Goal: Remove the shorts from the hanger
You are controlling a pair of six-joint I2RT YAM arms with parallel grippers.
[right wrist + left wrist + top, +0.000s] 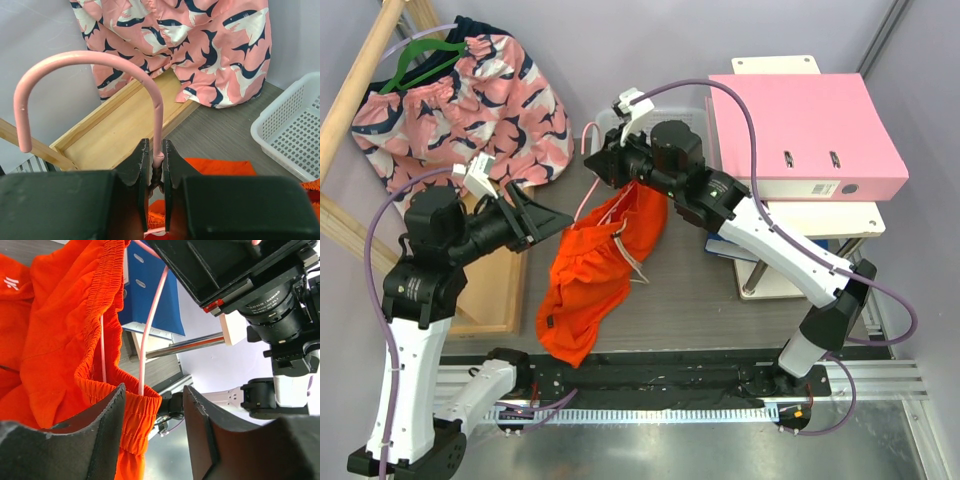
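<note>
The right gripper was shut tight on the thin neck of the hanger, just under its hook, and held it up in the air. The shorts hung from the hanger. They ran long from 1 o'clock, up by the right gripper, down to 7 o'clock, where the low end lay on the table.

The left gripper was the nearer one to the cloth. Seen from above, the shorts were just beside it at 3 o'clock. Its fingers were apart. The stretchy top edge of the shorts sat between them, touching one finger but not the other.

Two pink wires of the hanger went down into that edge just above the fingers. A squeeze there might catch a wire along with the cloth. I think the pull should go toward 7 o'clock, away from the right gripper.

A shark-print garment on a green hanger was at 10 o'clock. A white basket was at 12 o'clock and a pink binder at 2 o'clock. None seemed to block that path.
</note>
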